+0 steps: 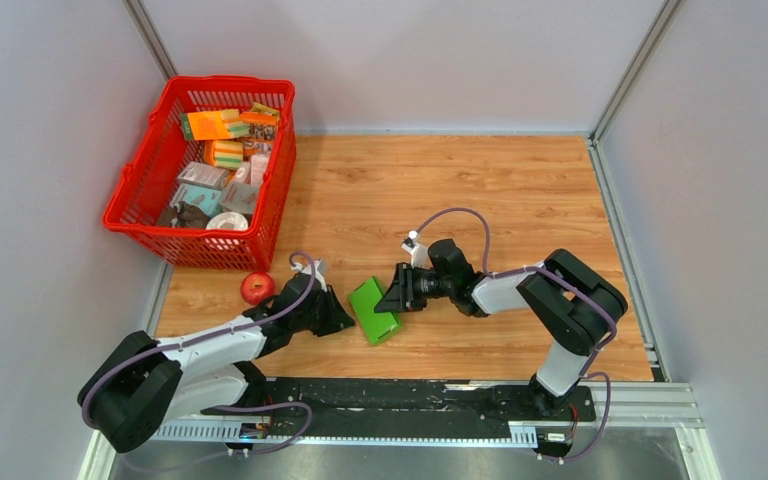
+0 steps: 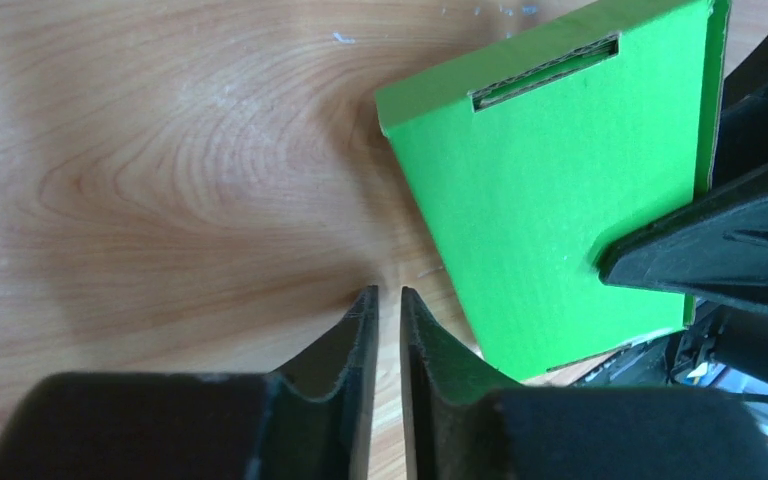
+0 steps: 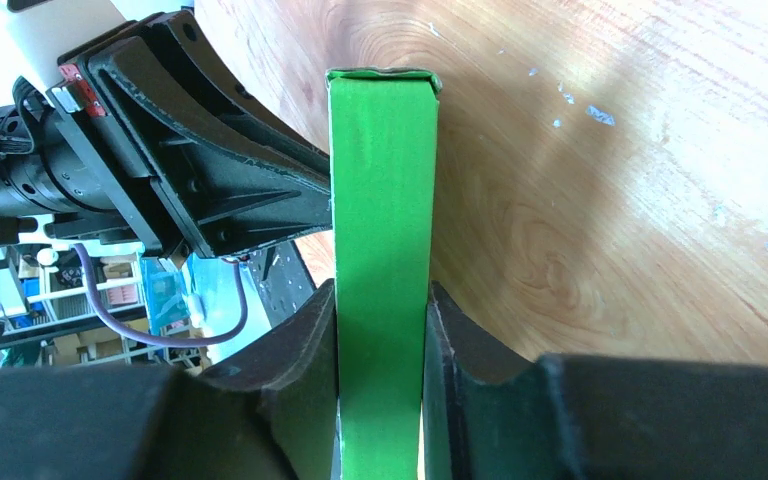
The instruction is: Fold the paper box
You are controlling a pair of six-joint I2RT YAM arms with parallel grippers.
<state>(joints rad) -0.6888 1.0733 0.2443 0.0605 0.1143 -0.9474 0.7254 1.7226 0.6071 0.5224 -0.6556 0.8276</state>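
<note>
Green paper box (image 1: 374, 311), near end hidden, clamped in right pincer (image 3: 380, 290) | left pincer (image 2: 388, 292) nearly together at its 9 o'clock, contact unclear

A red basket (image 1: 210, 250) rests on the wooden tabletop (image 1: 480, 190) — small packages (image 1: 215, 124) in orange, teal and stripes are heaped inside it. A red apple (image 1: 256, 288) lies just beside the basket's near corner.

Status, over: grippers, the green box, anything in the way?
Right gripper shut on the paper box. Left gripper shut, empty, just short of the box. Apple by the left arm, apart from the box.
</note>
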